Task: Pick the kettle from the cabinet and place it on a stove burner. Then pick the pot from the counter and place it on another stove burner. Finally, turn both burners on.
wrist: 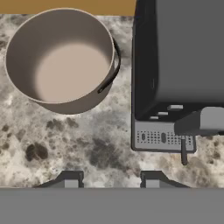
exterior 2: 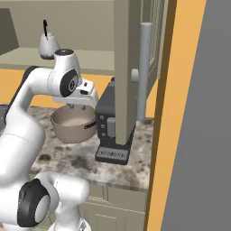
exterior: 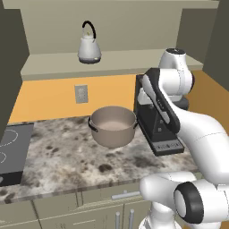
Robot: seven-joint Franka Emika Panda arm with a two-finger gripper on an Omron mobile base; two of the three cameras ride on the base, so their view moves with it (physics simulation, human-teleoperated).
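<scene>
Though wide, pot [exterior: 112, 126] hollow, bare.

Kitchen: granite counter [exterior: 67, 156], cooktop [exterior: 11, 154], coffee machine [exterior: 156, 120].

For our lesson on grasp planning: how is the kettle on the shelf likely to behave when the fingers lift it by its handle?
The kettle looks rigid metal, so it should not flex. Its tall hoop handle sits well above the rounded body, so it may swing or tilt if gripped off-centre. The smooth, shiny surface probably makes the body slippery. Its flat base suggests it won't roll.
</scene>
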